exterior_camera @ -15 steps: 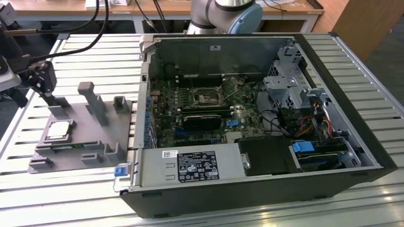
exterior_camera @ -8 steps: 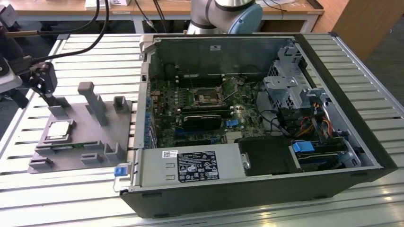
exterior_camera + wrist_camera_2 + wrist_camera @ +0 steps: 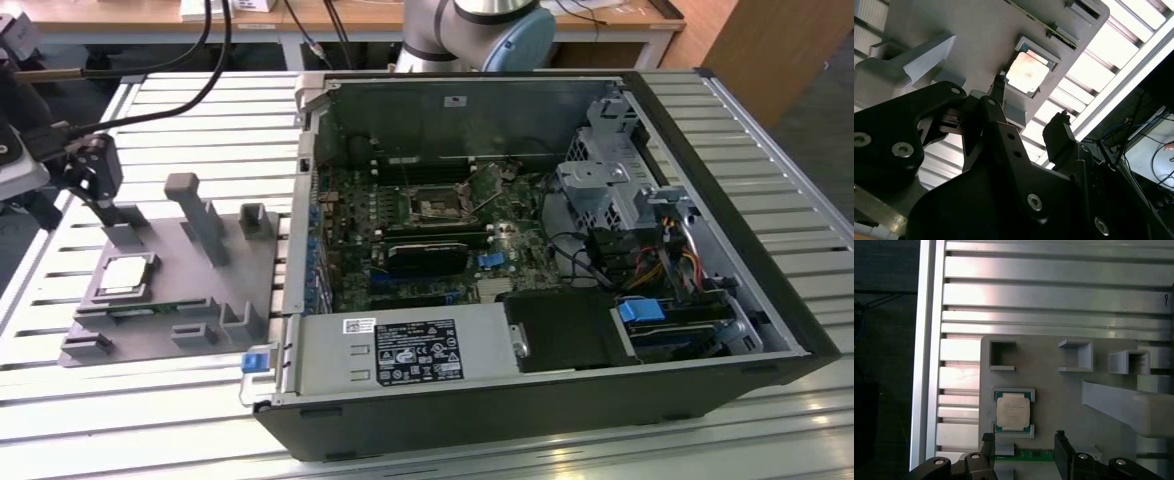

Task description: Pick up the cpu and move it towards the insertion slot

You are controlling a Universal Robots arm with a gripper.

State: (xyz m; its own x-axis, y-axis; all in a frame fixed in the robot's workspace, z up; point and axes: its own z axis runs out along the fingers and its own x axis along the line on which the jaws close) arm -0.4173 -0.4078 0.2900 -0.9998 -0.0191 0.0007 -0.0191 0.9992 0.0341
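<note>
Exterior view looks steeply down from well back on the computer case (image 3: pixel 534 400) and fixture plate (image 3: pixel 167 288). Both wrist views sit near that plate, first straight above, second oblique, sharing the cpu (image 3: pixel 1013 411) (image 3: pixel 1027 72).

Arm base (image 3: pixel 481 30): stands at the far side of the scene, grey shell with a blue cap. Gripper (image 3: pixel 100 185): black, positioned at the exterior view's left, pointing downward. In both wrist views the gripper (image 3: pixel 1030 102) (image 3: pixel 1023 439) has its two dark fingers (image 3: pixel 1060 440) spread well apart, with nothing clamped between them.
</note>
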